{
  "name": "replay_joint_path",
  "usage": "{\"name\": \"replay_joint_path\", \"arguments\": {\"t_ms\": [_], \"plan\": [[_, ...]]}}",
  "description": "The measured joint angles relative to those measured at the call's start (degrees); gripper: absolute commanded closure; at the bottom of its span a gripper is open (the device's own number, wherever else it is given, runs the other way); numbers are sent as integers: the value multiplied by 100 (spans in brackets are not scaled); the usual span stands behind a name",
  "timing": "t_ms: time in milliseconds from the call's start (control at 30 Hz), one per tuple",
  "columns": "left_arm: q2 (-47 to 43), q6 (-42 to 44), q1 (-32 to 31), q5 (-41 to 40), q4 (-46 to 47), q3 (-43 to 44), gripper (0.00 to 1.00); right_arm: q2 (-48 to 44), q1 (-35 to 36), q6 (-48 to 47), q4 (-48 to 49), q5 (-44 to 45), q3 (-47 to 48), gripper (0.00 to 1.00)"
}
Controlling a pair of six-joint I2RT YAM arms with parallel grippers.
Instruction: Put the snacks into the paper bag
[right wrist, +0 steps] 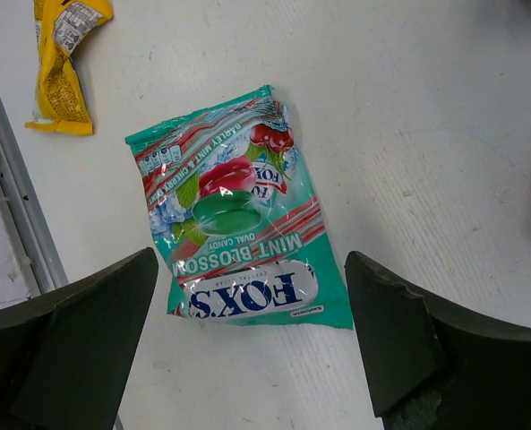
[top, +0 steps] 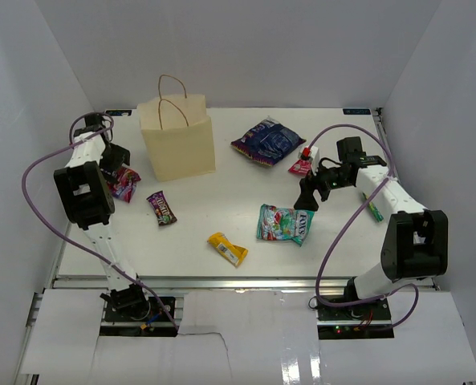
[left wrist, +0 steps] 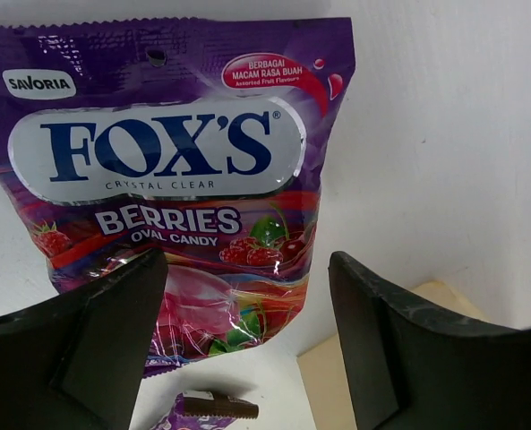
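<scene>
The cream paper bag [top: 177, 138] stands upright at the back left, and its tan side shows at the lower edge of the left wrist view [left wrist: 328, 385]. My left gripper [top: 114, 160] [left wrist: 247, 345] is open just over a purple-red berry candy bag [top: 126, 184] [left wrist: 167, 152], whose lower corner lies under the left finger. A dark purple bar [top: 162, 207] [left wrist: 213, 408] lies nearby. My right gripper [top: 308, 197] [right wrist: 252, 349] hangs open above the teal-green candy bag [top: 285, 224] [right wrist: 238, 224]. The yellow bar [top: 228, 249] [right wrist: 64, 63] lies toward the front.
A large dark blue-purple bag [top: 267, 141] lies right of the paper bag, with a small red-pink pouch [top: 301, 167] beside it. A green-yellow packet [top: 373, 210] lies by the right arm. White walls enclose the table on three sides.
</scene>
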Motion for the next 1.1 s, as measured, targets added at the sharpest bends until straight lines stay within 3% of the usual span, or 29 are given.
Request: {"name": "replay_joint_path", "arguments": {"t_ms": [200, 333, 367, 467, 500, 567, 600, 700, 900, 1100], "plan": [[223, 94, 0, -24, -245, 293, 23, 39, 0, 2, -22, 31, 57, 9], [352, 223, 0, -70, -321, 400, 34, 153, 0, 4, -20, 24, 107, 9], [352, 245, 0, -90, -328, 396, 44, 192, 0, 7, -26, 22, 127, 9], [339, 326, 0, -195, -321, 337, 54, 291, 0, 15, -26, 22, 181, 9], [313, 352, 0, -232, -302, 295, 63, 302, 0, 17, -26, 20, 199, 9], [243, 404, 0, -286, -275, 216, 73, 308, 0, 22, -26, 15, 221, 8], [212, 439, -2, -299, -260, 184, 84, 308, 0, 22, -26, 4, 225, 8], [59, 542, -2, -315, -199, 31, 100, 308, 0, 24, -26, 2, 229, 8], [-1014, 686, -2, -181, 111, -962, 100, 308, -2, 42, -26, 0, 229, 8], [-3001, 876, 2, 262, 1272, -1886, 100, 306, -7, 42, -33, -2, 245, 8]]}}
